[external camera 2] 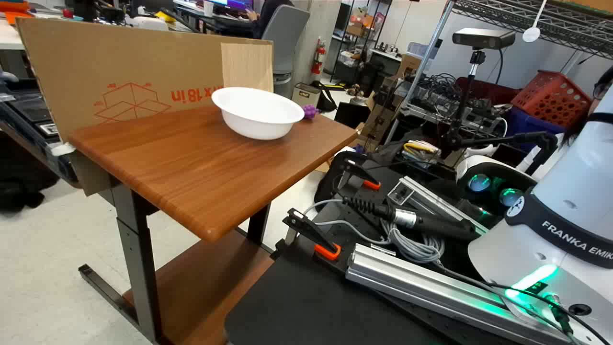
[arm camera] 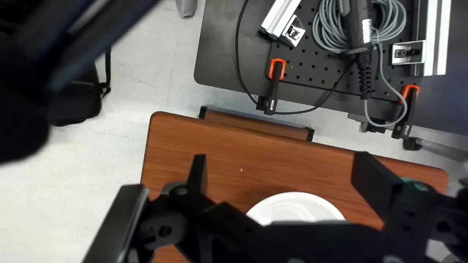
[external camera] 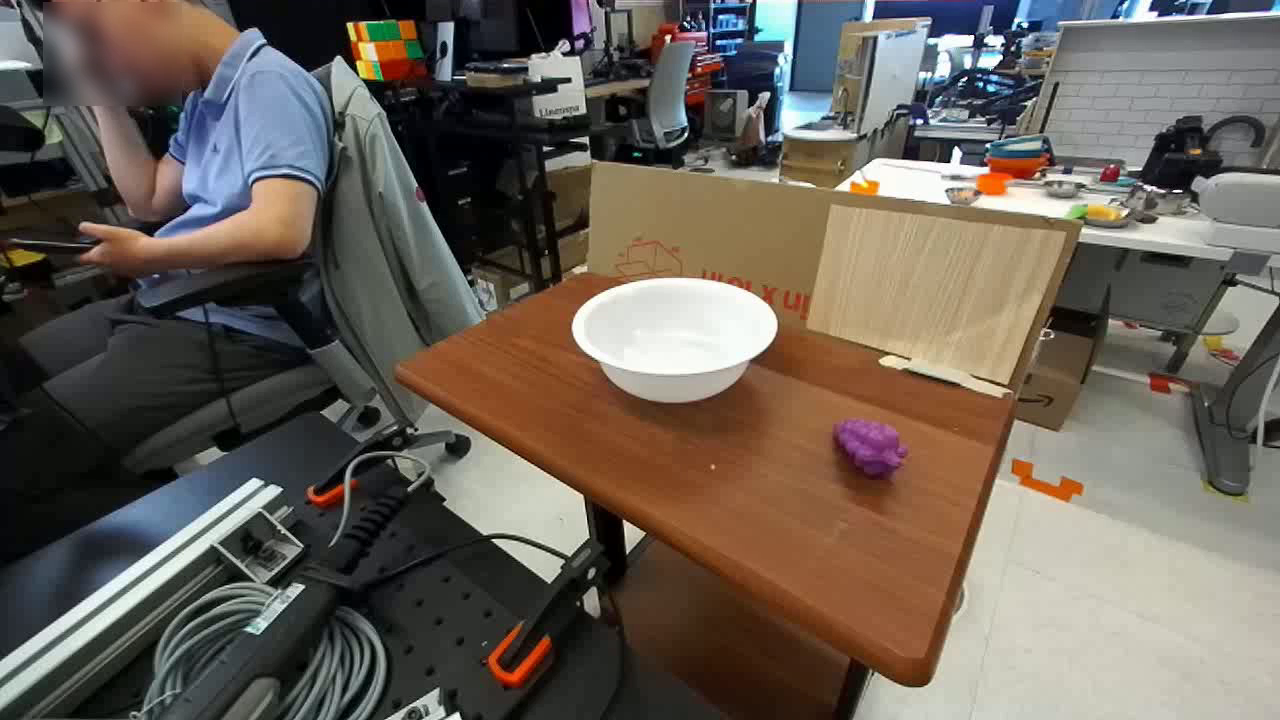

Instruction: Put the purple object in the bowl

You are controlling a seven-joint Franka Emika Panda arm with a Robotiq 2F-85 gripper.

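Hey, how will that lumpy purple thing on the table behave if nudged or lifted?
The purple object would probably wobble rather than roll smoothly, given its knobbly outline. Those bumps may offer some grip. Its compact, clumped shape suggests little drooping, though firmness can't be seen.

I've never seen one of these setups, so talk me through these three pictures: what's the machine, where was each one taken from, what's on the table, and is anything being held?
The machine is a Franka Emika robot arm; its white lower part shows in an exterior view. Two pictures look at the scene from outside the robot. The third looks down from its wrist, past the dark gripper, which grasps things like a hand. On the brown wood-grain table sit a white bowl and, outside it, a lumpy purple object, perhaps toy grapes. The gripper is open, with nothing held in it.
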